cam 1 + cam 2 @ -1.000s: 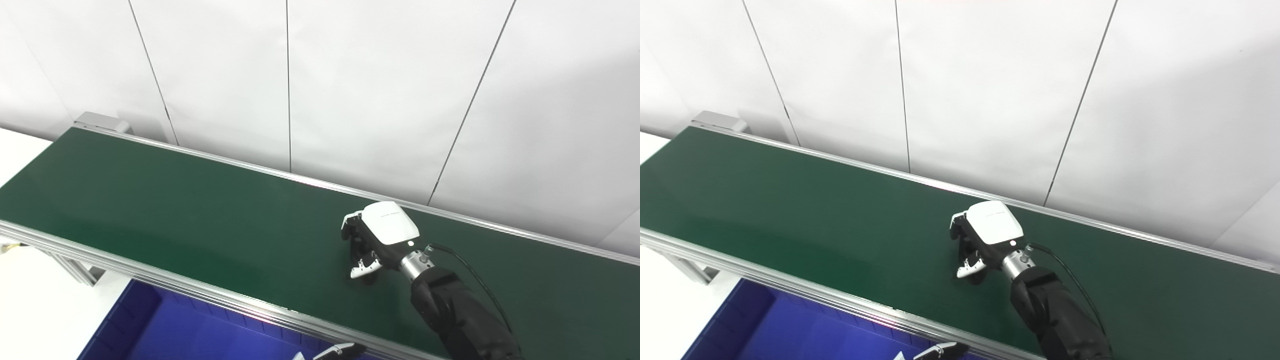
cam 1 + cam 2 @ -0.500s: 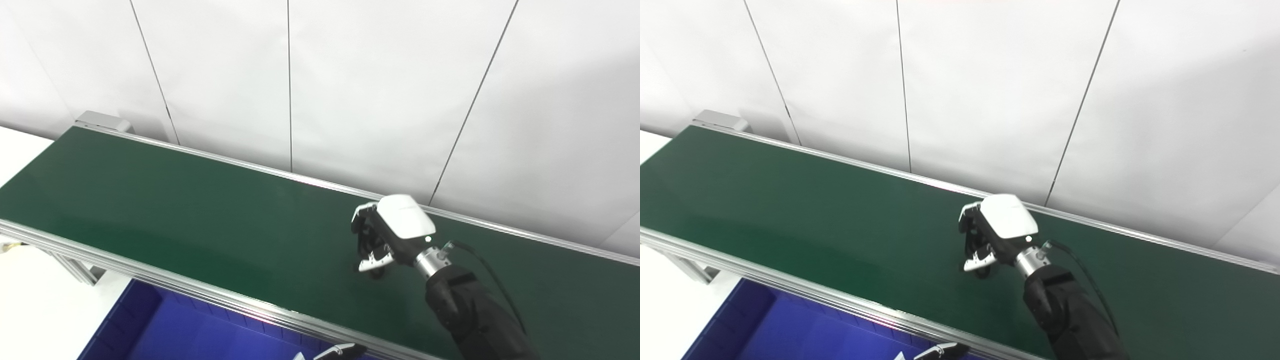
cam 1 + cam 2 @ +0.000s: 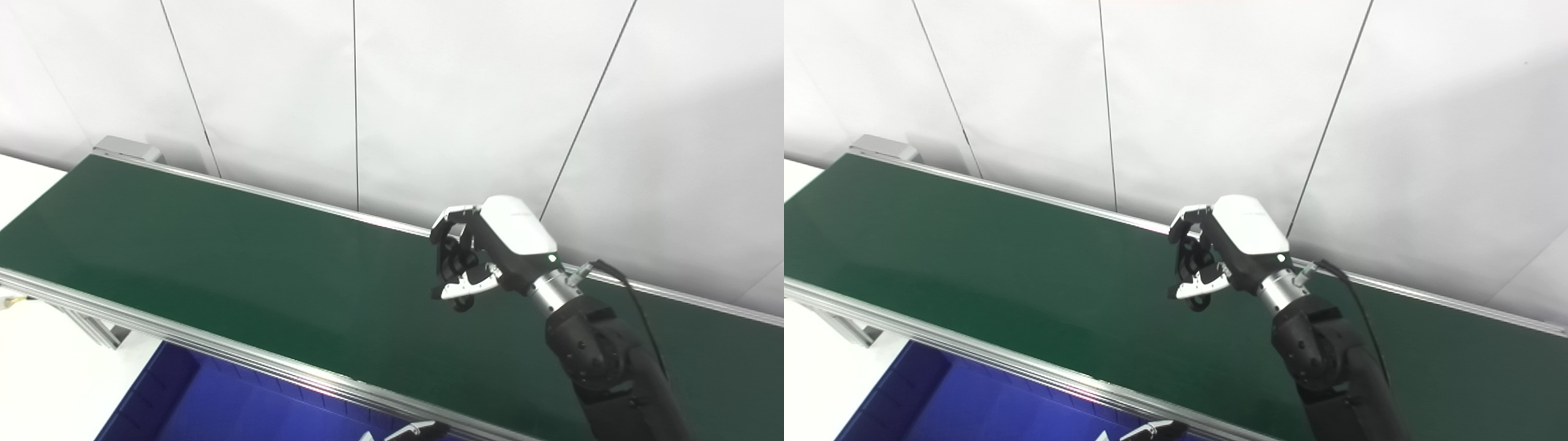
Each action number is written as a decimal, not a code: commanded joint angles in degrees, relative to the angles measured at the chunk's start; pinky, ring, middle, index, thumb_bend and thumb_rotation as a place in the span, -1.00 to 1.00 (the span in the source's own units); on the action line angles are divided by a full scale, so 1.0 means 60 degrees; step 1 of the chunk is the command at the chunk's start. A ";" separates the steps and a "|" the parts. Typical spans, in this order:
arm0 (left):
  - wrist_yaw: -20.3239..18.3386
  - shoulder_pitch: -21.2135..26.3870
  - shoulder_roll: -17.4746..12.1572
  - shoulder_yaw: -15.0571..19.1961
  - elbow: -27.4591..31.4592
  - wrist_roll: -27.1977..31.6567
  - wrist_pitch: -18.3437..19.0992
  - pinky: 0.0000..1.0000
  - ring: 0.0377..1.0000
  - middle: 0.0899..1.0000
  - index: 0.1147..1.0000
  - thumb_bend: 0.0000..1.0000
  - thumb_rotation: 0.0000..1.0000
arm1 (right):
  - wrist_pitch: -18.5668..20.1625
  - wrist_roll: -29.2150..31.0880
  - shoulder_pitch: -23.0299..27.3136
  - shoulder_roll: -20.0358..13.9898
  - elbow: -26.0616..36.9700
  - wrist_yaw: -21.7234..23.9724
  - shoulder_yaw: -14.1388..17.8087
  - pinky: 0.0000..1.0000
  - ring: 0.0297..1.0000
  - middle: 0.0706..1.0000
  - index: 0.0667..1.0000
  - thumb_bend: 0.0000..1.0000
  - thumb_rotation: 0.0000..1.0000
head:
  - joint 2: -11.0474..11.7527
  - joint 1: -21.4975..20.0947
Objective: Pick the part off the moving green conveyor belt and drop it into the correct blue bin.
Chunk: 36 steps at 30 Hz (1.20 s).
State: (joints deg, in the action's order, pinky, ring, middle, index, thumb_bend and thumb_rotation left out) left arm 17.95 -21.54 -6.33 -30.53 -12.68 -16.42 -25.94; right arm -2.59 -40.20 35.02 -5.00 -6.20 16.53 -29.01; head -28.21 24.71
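The right hand (image 3: 484, 254) is up off the belt (image 3: 245, 263) now — a second ago it was pressed low on the green, and it has since risen and drifted toward the belt's far rail. Fingers (image 3: 452, 220) curl in against the thumb, clamped on a small dark part (image 3: 454, 263), though the part is mostly hidden inside the grip. The bin (image 3: 202, 404) sits below the belt's near rail, unchanged. At the bottom edge by that bin, a sliver of the left hand (image 3: 410, 432) — can't tell if it's spread or closed.
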 commanded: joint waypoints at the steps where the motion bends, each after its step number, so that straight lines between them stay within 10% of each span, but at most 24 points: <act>1: -0.0046 -0.0395 0.0363 -0.0528 0.0224 -0.0170 -0.0160 0.52 0.65 0.63 0.57 1.00 0.86 | 0.0413 0.0213 0.0102 0.0002 0.0776 0.0249 0.0239 -0.36 -0.22 -0.14 0.01 -0.01 -1.00 | -0.0136 -0.0306; 21: -0.1134 -0.1355 -0.0544 0.0568 0.2138 0.0168 -0.0156 0.92 0.91 0.83 0.82 1.00 0.99 | 0.1560 0.0287 -0.2061 -0.0985 0.4466 0.1525 0.1301 -0.31 -0.19 -0.06 -0.03 0.00 -1.00 | -0.2286 -0.4813; 36: -0.2459 -0.2066 -0.0803 0.1574 0.3810 0.0994 0.0309 0.87 0.89 0.80 0.86 0.98 1.00 | 0.2819 0.0178 -0.4418 -0.1891 0.6851 0.2344 0.2455 -0.32 -0.18 -0.10 -0.02 0.00 -1.00 | -0.3869 -0.5548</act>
State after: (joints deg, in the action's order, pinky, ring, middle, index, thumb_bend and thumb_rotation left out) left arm 4.20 -33.12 -10.79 -21.28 7.88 -11.69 -23.73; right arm 13.15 -39.36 8.35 -15.57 32.16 30.67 -15.33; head -51.49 -8.61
